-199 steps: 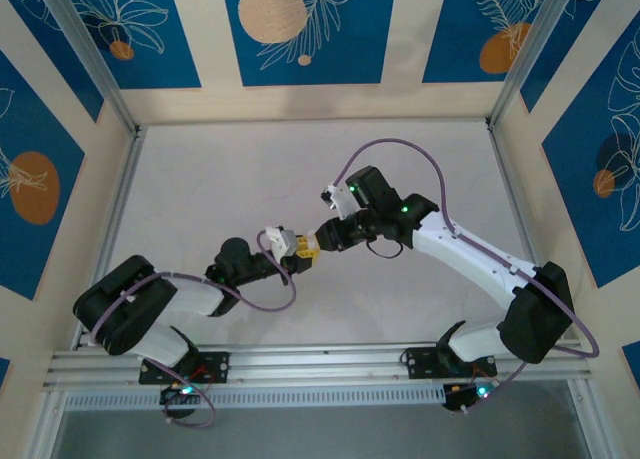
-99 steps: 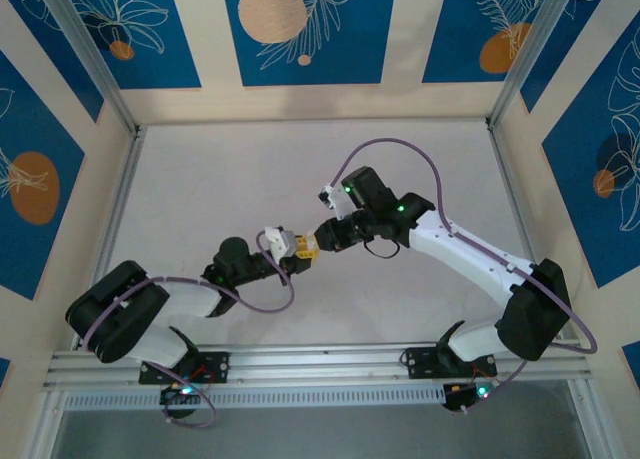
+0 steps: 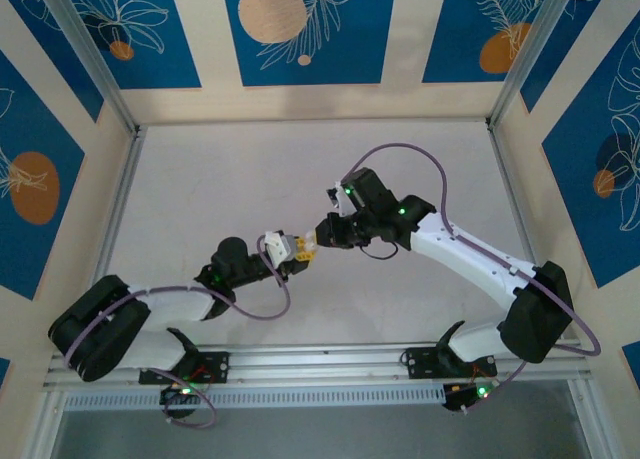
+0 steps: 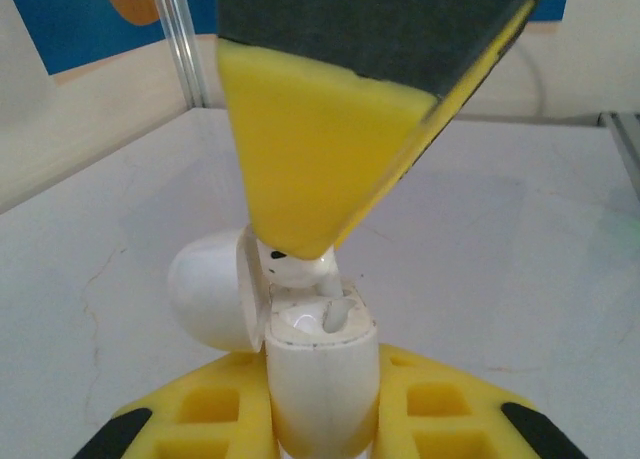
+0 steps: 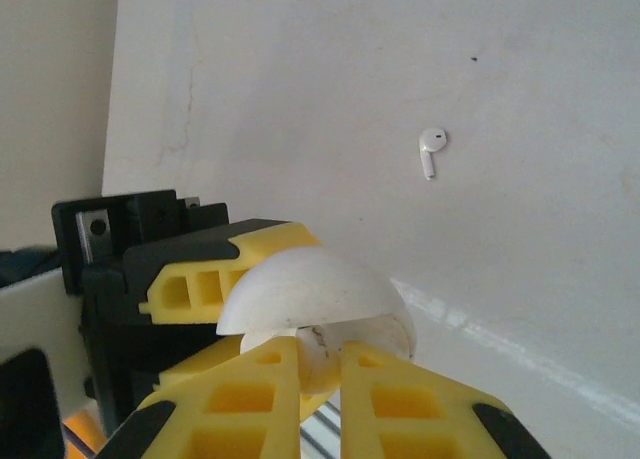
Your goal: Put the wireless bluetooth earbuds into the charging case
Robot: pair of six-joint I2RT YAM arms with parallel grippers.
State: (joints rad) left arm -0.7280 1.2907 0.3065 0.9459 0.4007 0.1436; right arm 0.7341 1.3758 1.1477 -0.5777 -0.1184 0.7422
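The white charging case [image 4: 320,379] stands upright between the yellow fingers of my left gripper [image 4: 320,424], which is shut on it, with its lid [image 4: 205,289] swung open to the left. My right gripper [image 5: 325,364] is shut on a white earbud [image 4: 295,269]. The earbud sits right at the case's mouth, its stem reaching into the right-hand slot. From the right wrist view, the domed lid [image 5: 310,284] hides most of the case. A second white earbud [image 5: 431,149] lies loose on the table. In the top view the left gripper [image 3: 294,252] and right gripper [image 3: 313,240] meet at mid-table.
The white table [image 3: 230,179] is ringed by aluminium rails [image 3: 120,209] and blue-patterned walls. A purple cable [image 3: 400,151] loops over the right arm. The right gripper's yellow finger [image 4: 320,149] hangs large above the case in the left wrist view.
The right gripper has stayed in place, closing on the earbud. The left arm's rear links have swung left and down; its gripper has barely moved.
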